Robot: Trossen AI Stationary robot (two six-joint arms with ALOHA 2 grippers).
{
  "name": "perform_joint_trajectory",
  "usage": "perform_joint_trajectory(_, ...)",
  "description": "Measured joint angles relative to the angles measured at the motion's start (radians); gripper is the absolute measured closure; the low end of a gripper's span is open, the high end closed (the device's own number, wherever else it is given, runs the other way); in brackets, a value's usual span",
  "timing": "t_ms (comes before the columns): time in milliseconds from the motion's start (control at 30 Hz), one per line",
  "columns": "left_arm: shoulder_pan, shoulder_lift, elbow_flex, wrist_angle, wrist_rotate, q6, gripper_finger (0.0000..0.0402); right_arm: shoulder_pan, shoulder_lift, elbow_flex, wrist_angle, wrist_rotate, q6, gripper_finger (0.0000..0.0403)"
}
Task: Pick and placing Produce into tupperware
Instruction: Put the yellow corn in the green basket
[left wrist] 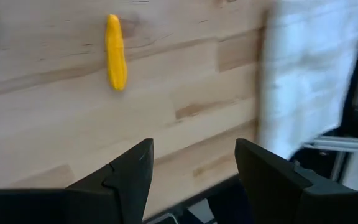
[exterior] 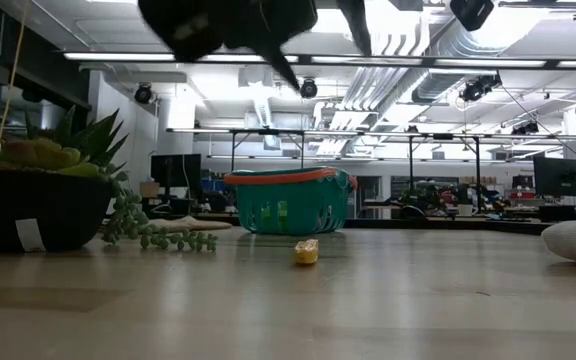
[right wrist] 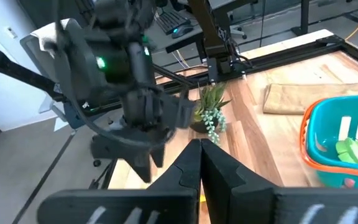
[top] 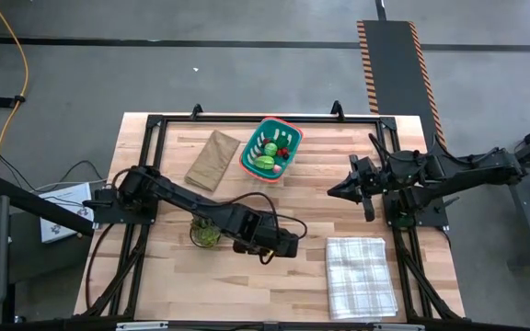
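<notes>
Lower centre of high view: left gripper (top: pixel 294 245) hovering open | yellow produce (left wrist: pixel 115 52) lying ahead | straddling it lengthwise advisable | right gripper (top: pixel 336 191) waiting closed.

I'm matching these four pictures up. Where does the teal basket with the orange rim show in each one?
High view: teal basket at the table's far middle, produce inside.
Low view: basket at centre, far across the table.
Left wrist view: not in it.
Right wrist view: basket at the right edge, green pieces inside.
Shared landmark: the folded brown cloth lies beside the basket, as in the right wrist view.
</notes>
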Motion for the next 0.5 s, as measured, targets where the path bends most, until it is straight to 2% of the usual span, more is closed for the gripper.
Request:
perform_joint_trajectory(100, 0.000, 0.029, 0.094, -0.088, -0.005, 0.008, 0.0186, 0.000, 0.000, 0.000, -0.004, 0.000, -0.018, 0.0402)
perform_joint_trajectory(267, 0.000, 0.064, 0.227, -0.293, -0.071, 0.034, 0.0186, 0.000, -0.001, 0.000, -0.018, 0.000, -0.024, 0.0402)
perform_joint_trajectory(500, 0.001, 0.108, 0.238, -0.383, -0.090, 0.041, 0.0186, 0.000, -0.026, 0.000, -0.043, 0.000, -0.037, 0.0402)
